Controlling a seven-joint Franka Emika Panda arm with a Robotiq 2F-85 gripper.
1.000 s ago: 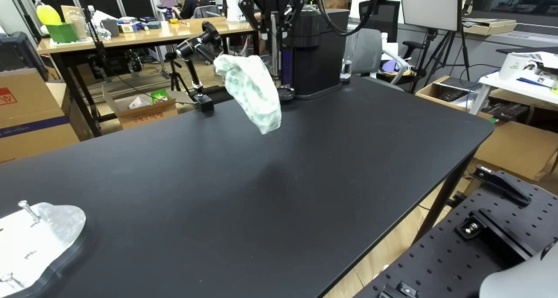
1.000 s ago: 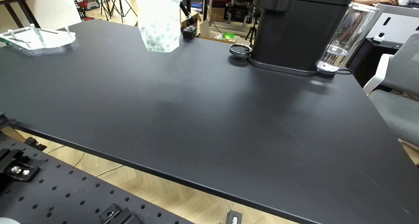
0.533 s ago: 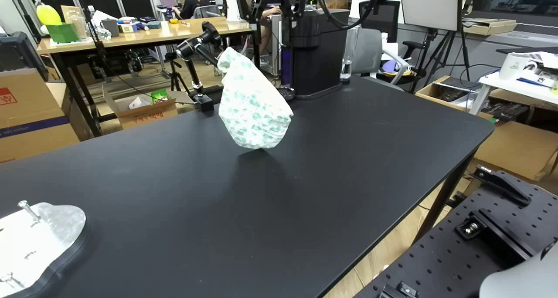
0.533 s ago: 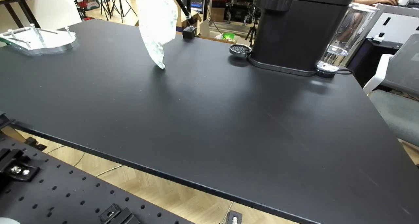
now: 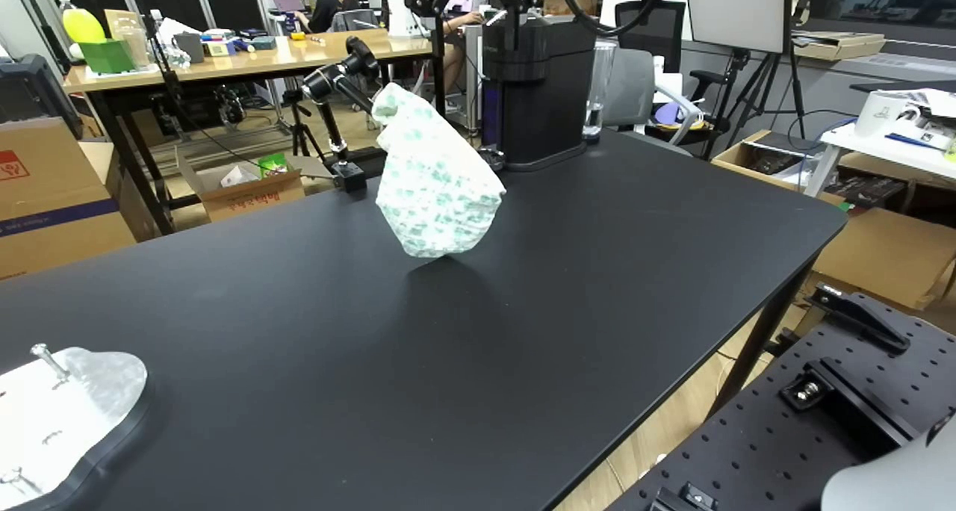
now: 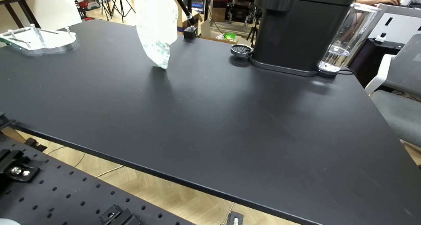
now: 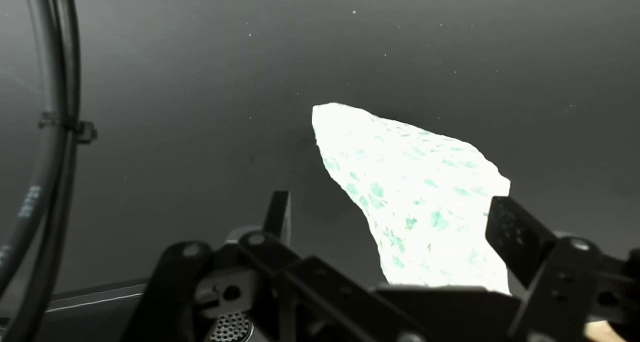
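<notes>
A white cloth-like piece with a green leaf print point(image 5: 441, 190) stands tilted on the dark table point(image 5: 597, 294), its lower edge at the tabletop in both exterior views. In an exterior view the same cloth point(image 6: 156, 24) looks narrow, its top cut off by the frame. My gripper point(image 5: 475, 44) is above and behind it, with only its lower part in frame. From the wrist view, my gripper point(image 7: 390, 197) is open wide. The cloth point(image 7: 415, 197) shows between the fingers and passes partly behind the right fingertip point(image 7: 517, 232). Whether it touches a finger, I cannot tell.
A black machine point(image 6: 296, 34) with a round perforated tray point(image 6: 241, 50) and a clear tank point(image 6: 335, 50) stands beyond the cloth. Near the back edge rises a clamped black arm point(image 5: 336, 134). A pale plate with upright bolts point(image 5: 104, 391) lies on the table.
The jaws have spread from nearly closed, and the gripper has shifted slightly upward. The cloth hung above the table a second ago; it has come down and turned, barely moving over the last half second.
</notes>
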